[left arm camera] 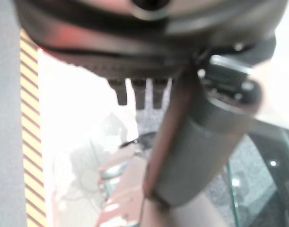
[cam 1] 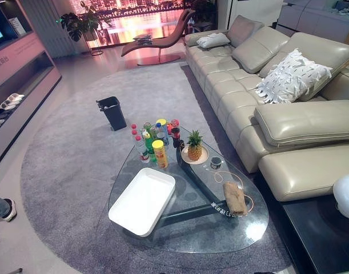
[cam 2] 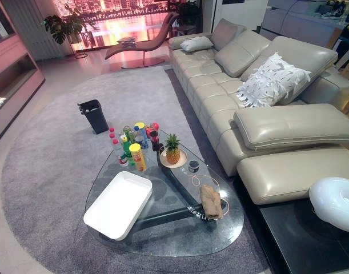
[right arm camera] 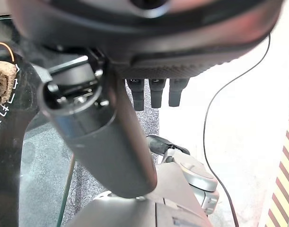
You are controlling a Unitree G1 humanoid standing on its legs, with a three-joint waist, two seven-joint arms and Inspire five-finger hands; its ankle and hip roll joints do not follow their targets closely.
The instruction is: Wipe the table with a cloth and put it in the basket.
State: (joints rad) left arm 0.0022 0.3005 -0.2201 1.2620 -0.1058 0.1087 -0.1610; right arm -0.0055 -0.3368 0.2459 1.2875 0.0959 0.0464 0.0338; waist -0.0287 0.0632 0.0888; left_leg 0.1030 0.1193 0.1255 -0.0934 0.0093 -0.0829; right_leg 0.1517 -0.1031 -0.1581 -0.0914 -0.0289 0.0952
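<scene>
The brown cloth [cam 1: 235, 198] lies folded in a loose roll on the near right part of the glass coffee table [cam 1: 185, 237], untouched by either hand. An orange cord [cam 1: 219, 178] loops around it on the glass, with one end of the cloth resting over the loop. In the right wrist view a corner of the same cloth [right arm camera: 1, 85] shows at the edge of the dark table frame.

To the cloth's left, well apart from it, sits the white rectangular basket [cam 1: 143, 201], a shallow tray-like tub set at an angle on the near left of the table, holding nothing. Farther along the table stands a pineapple [cam 1: 195, 146] on a small plate [cam 1: 203, 159], with a small dark round jar [cam 1: 216, 162] just to its right. Left of the pineapple is a cluster of bottles [cam 1: 145, 140] with red, green and yellow caps, and a tall yellow can [cam 1: 159, 153] nearest the basket.

The left hand [left arm camera: 144, 94] shows in its wrist view with its fingers hanging straight and relaxed and the thumb extended, holding nothing. The right hand [right arm camera: 156, 92] shows in its wrist view the same way: fingers loose, thumb extended, nothing in its grasp.

Beyond the table, a black bin [cam 1: 112, 112] stands on the grey round rug [cam 1: 71, 165]. A beige leather sofa [cam 1: 260, 108] runs along the right, carrying a white fringed cushion [cam 1: 288, 77].
</scene>
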